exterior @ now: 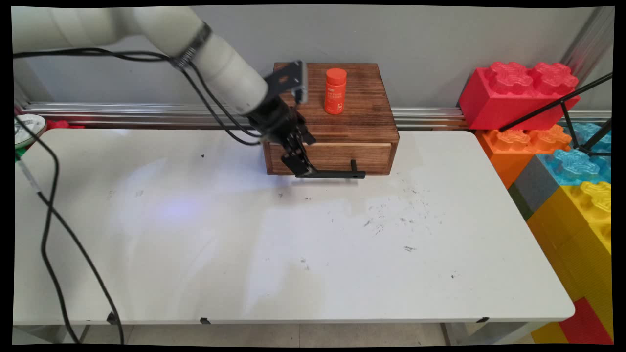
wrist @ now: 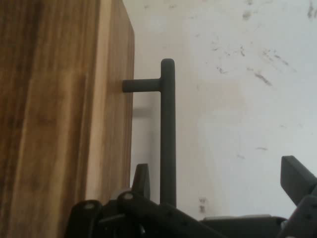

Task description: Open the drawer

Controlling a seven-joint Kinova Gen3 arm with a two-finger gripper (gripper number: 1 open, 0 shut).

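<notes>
The claw [exterior: 299, 164] is reaching down in front of the wooden drawer box [exterior: 337, 115], which is standing at the far edge of the white bench [exterior: 274, 244]. Its fingers [wrist: 141, 179] are standing apart, straddling the left end of the black bar handle [exterior: 337, 173] on the drawer front: one finger is sitting between bar and wood, the other well clear on the bench side. An orange bottle [exterior: 335, 91] is standing upright on top of the box. Coloured foam blocks [exterior: 547, 127] are lying stacked beyond the bench's right end.

Wooden drawer box [exterior: 352, 117], black bar handle [wrist: 168, 134] between open claw [wrist: 218, 188] fingers
</notes>
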